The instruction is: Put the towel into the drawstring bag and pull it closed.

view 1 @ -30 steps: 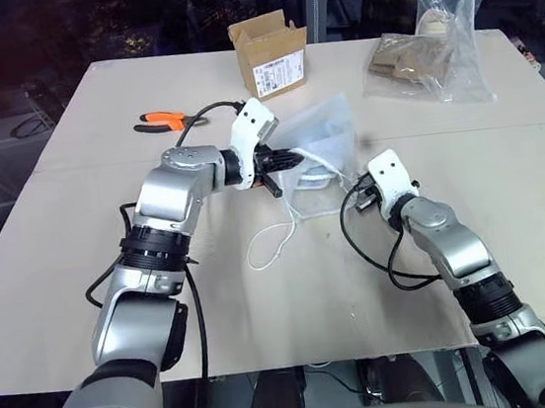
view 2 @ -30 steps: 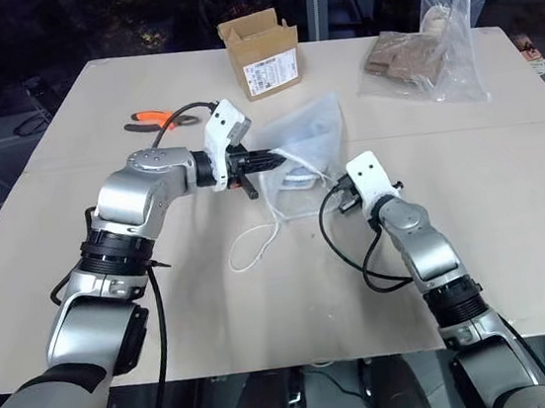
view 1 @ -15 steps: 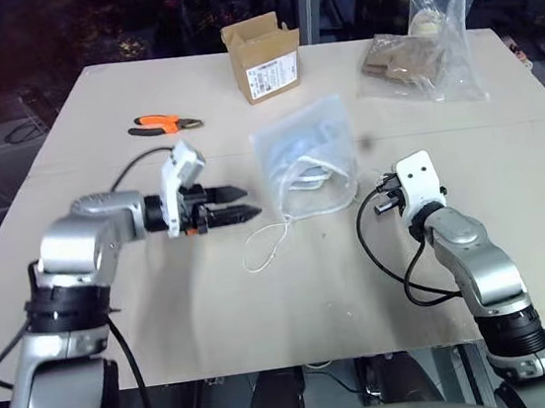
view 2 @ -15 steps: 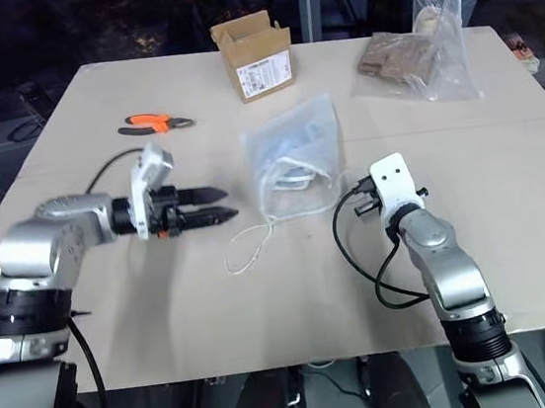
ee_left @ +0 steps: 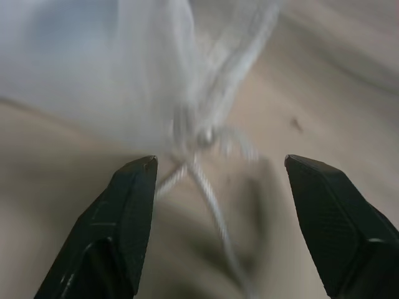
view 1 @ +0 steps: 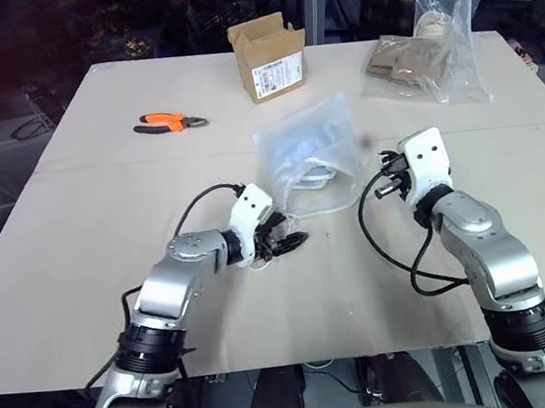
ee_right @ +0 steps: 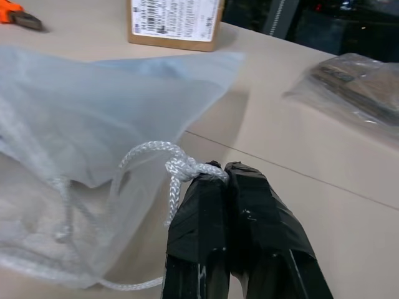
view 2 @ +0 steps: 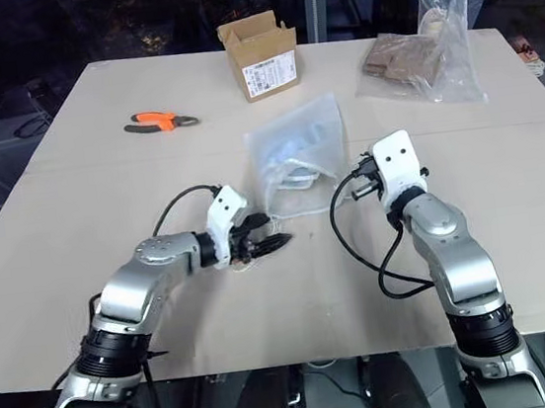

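Observation:
The white drawstring bag (view 1: 311, 149) lies flat on the table's middle, and a pale blue shade of the towel (view 1: 293, 152) shows through its thin fabric. Its white cord (ee_left: 209, 187) trails toward me from the bag's near end. My left gripper (ee_left: 218, 162) hovers low over that cord, open, with the cord's knot between its black fingers (ee_left: 124, 205). Seen from the head, my left gripper (view 1: 285, 244) is just in front of the bag. My right gripper (ee_right: 218, 169) is shut on a knotted loop of the cord (ee_right: 149, 149), at the bag's right side (view 1: 386, 176).
A small open cardboard box (view 1: 271, 55) stands at the back. Orange-handled pliers (view 1: 171, 124) lie at the back left. A clear plastic bag with brown contents (view 1: 429, 60) is at the back right. The table's near edge (view 1: 302, 360) runs below both arms.
My left gripper let go of the bag's mouth, swung out left, opened, then came down to the cord in front of the bag. The bag settled flat. My right gripper rose slightly.

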`<control>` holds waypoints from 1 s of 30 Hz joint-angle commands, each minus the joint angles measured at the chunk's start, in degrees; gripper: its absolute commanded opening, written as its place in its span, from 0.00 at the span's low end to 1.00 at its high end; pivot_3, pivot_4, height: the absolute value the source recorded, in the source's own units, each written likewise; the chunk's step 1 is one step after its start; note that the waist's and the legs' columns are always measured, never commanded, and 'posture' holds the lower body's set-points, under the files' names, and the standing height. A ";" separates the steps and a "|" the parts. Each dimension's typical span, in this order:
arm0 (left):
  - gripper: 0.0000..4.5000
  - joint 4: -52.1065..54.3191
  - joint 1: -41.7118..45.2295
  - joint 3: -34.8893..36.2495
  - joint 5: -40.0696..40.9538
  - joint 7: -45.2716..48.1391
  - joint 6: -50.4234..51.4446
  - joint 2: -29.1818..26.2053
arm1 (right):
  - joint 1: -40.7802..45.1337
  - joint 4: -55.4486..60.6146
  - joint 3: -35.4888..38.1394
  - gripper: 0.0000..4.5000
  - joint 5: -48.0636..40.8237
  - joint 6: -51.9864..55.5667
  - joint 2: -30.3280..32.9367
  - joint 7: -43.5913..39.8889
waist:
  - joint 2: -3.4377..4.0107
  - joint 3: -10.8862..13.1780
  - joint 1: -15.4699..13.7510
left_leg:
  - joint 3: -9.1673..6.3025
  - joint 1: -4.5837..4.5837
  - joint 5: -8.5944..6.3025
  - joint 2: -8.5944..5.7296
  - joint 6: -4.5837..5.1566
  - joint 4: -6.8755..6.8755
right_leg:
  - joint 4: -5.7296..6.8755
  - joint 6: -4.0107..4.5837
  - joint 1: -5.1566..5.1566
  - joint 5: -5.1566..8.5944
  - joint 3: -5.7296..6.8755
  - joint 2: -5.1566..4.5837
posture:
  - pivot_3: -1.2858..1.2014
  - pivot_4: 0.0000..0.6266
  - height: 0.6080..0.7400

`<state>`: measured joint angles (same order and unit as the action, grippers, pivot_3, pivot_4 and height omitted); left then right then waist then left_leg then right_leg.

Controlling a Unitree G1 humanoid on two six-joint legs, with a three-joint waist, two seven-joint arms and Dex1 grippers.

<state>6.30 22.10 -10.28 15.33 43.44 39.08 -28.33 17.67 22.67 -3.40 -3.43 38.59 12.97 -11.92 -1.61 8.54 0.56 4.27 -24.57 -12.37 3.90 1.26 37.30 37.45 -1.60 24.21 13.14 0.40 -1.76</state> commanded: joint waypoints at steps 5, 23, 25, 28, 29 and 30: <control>0.02 -1.67 -0.49 0.47 -1.49 1.43 -3.24 -2.27 | 0.35 3.98 1.26 0.00 0.21 -0.46 0.24 0.80 | -0.01 -0.01 0.10 | 0.00 0.01 0.00 0.00 0.00 0.02 | 0.00 0.00 -0.01 0.00 0.00 -0.01 | 0.52 0.24 1.00; 0.02 -9.11 8.89 12.29 15.18 18.45 3.83 -11.48 | 8.35 2.25 6.29 0.00 -0.80 -2.28 4.27 -0.35 | 0.00 0.02 0.11 | -0.01 -0.08 0.00 0.01 0.00 -0.01 | -0.11 0.00 0.02 0.01 0.04 -0.02 | 0.52 0.24 1.00; 0.02 -9.00 11.56 17.97 23.95 17.87 12.79 -10.06 | 8.98 2.78 7.13 0.00 -1.09 -1.94 4.91 -0.34 | -0.02 0.04 0.11 | -0.02 -0.12 0.00 0.02 0.00 -0.01 | -0.11 -0.01 0.04 0.01 0.06 -0.01 | 0.52 0.24 1.00; 0.02 -8.77 13.78 20.95 29.17 17.71 18.82 -10.18 | 9.45 2.67 7.96 0.00 -1.41 -1.89 5.92 -0.47 | -0.06 0.06 0.19 | -0.10 -0.14 0.00 0.04 0.00 0.00 | -0.08 -0.02 0.05 0.00 0.11 0.01 | 0.52 0.24 1.00; 0.02 -8.36 13.92 20.22 28.26 17.73 18.07 -10.74 | 9.58 2.51 8.16 0.00 -1.48 -1.95 6.37 -0.62 | -0.06 0.06 0.20 | -0.08 -0.10 0.00 0.03 0.00 -0.01 | -0.08 -0.02 0.03 0.01 0.09 0.01 | 0.52 0.24 1.00; 0.02 -8.21 13.93 18.43 25.63 17.64 15.60 -11.47 | 9.78 2.25 8.38 0.00 -1.57 -2.00 6.82 -0.83 | -0.05 0.05 0.23 | -0.07 -0.09 0.00 0.03 0.00 -0.01 | -0.07 -0.02 0.02 0.01 0.09 0.01 | 0.52 0.24 1.00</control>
<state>-3.22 36.02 8.93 42.15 61.07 56.16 -39.09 26.14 23.41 3.22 -4.77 37.35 18.91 -12.34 -1.66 8.59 0.78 4.21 -24.63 -12.37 3.93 1.25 37.26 37.37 -1.62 24.23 13.15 0.47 -1.75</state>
